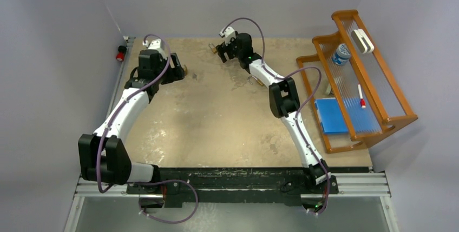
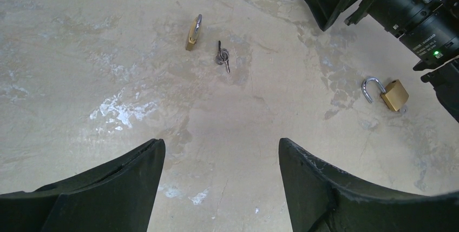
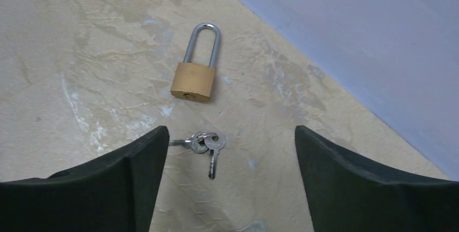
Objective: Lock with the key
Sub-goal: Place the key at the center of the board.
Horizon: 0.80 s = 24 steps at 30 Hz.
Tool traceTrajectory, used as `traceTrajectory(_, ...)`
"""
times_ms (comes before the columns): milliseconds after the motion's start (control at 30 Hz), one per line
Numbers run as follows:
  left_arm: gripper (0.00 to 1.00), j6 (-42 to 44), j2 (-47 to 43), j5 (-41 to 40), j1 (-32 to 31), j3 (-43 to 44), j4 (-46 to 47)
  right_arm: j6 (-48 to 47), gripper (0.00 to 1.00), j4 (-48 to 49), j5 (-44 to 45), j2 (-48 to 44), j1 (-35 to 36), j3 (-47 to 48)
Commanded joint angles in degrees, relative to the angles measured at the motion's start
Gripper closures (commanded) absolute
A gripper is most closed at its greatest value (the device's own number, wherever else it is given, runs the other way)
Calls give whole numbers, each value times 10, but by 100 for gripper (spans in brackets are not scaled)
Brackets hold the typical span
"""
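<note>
The scuffed beige worktop (image 1: 216, 124) bore a long-shackled padlock (image 3: 193, 78) just beside a key bunch (image 3: 207, 144), and an open-shackled padlock (image 2: 391, 94) elsewhere.

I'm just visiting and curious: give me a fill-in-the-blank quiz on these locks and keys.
From the right wrist, the brass padlock has its shackle ____.
From the left wrist, the padlock beside the right arm has its shackle swung ____.
The keys lie loose; the right arm has wide jaws that hold ____.
Missing words: closed; open; nothing.
</note>
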Motion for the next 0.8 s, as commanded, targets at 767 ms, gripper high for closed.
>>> traceTrajectory(767,21,18,-63,-43,-33,18,1,12,1,-193,99,-535,-49,-515)
